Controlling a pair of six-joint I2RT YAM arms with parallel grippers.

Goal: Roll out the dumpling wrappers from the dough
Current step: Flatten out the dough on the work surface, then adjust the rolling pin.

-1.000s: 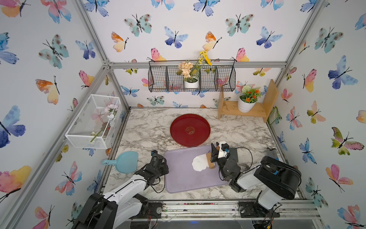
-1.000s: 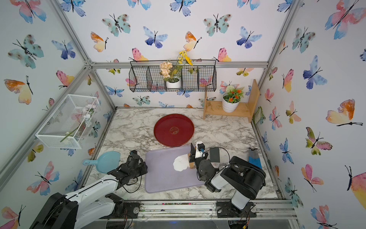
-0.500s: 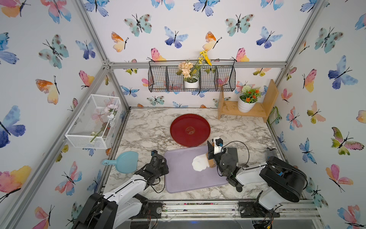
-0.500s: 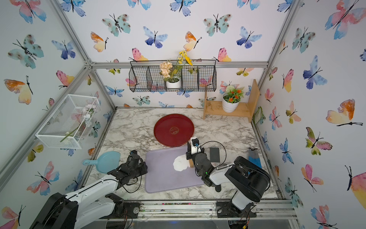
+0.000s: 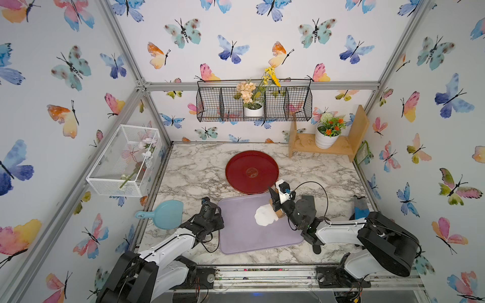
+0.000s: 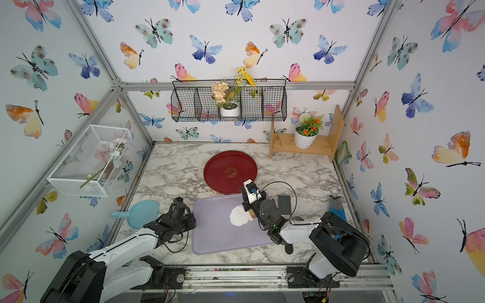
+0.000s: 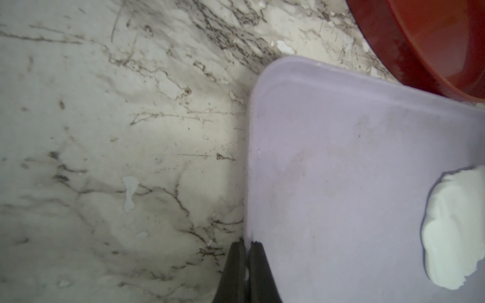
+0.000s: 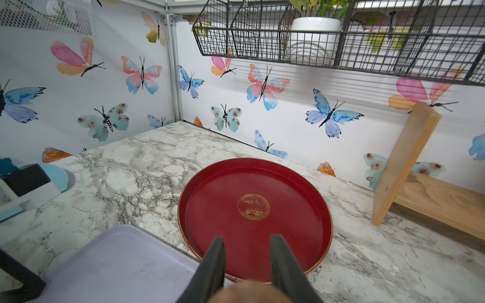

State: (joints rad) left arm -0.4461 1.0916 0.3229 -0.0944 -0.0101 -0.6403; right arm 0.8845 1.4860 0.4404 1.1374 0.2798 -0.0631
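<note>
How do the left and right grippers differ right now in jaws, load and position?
Jaws: the left gripper is shut tight, while the right gripper is closed partway around the wooden roller.
Load: the right gripper holds the roller. The left gripper's tips meet at the edge of the purple mat; whether they pinch it I cannot tell.
Position: the right gripper is above the dough, and the left gripper is well apart from it.
Height: only the left gripper is low, at the mat; the right is raised well above it.
</note>
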